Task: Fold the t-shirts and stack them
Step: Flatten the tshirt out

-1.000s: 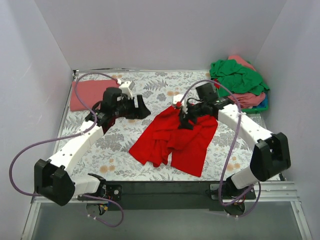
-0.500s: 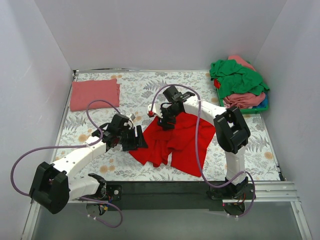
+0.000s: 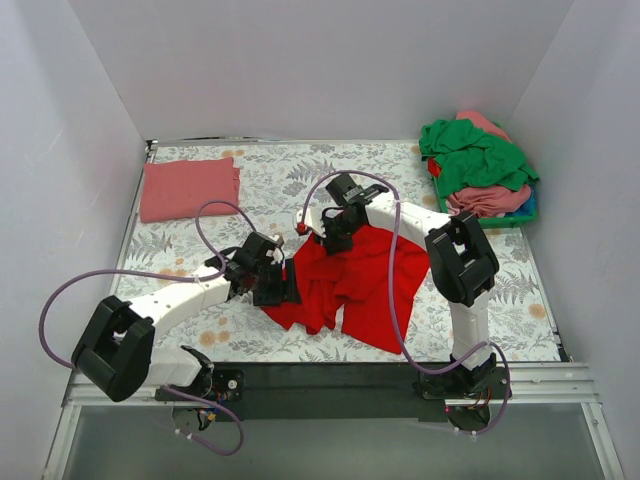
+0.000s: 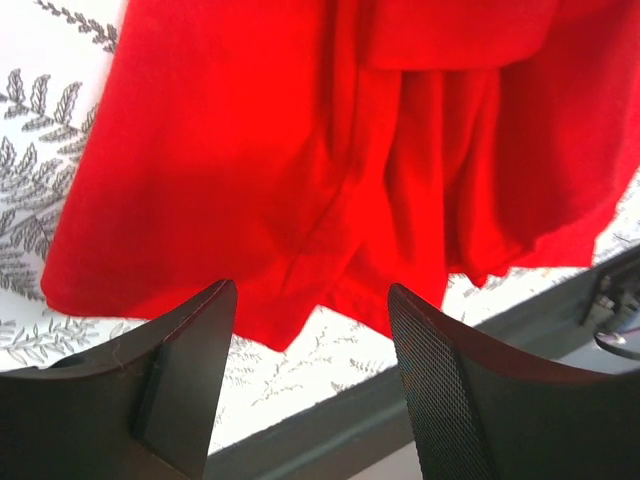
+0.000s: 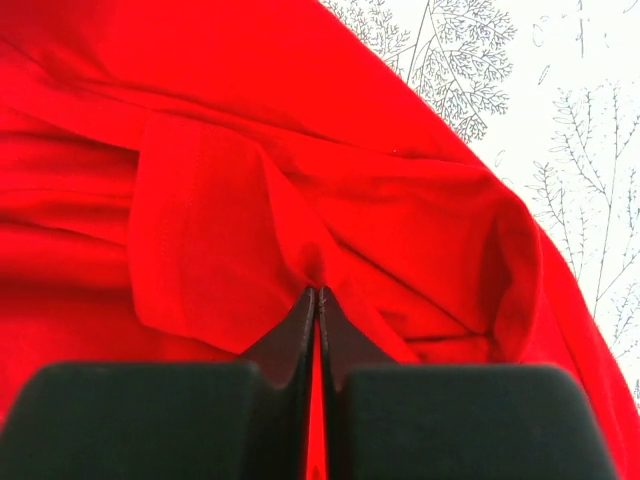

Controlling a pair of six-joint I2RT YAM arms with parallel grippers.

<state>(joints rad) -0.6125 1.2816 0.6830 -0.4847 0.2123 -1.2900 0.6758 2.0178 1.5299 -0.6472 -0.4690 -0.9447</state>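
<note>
At the far left, a folded salmon-pink t-shirt lies flat on the floral tablecloth, well apart from both arms.

Within the last 1 second the left arm has been swung away from that folded shirt and brought nearer. The left gripper is now placed at the near left edge of the red t-shirt. In the left wrist view its fingers are seen spread apart just above the cloth, with the red hem between them and nothing gripped. The arm is stretched low across the table, its forearm pointing right.

The red t-shirt lies crumpled in the middle of the table, not yet spread or folded. Its outline has hardly changed over the same second, while the right gripper has shifted slightly left. This is judged to be preparation for a 2-handed spread, with the left grasp still to be made.

The right gripper is pressed together on a pinched fold of red cloth at the shirt's far left corner. The right arm is folded sharply, its elbow raised and its forearm reaching left.

At the far right, a heap of t-shirts, green on top, awaits folding.
</note>
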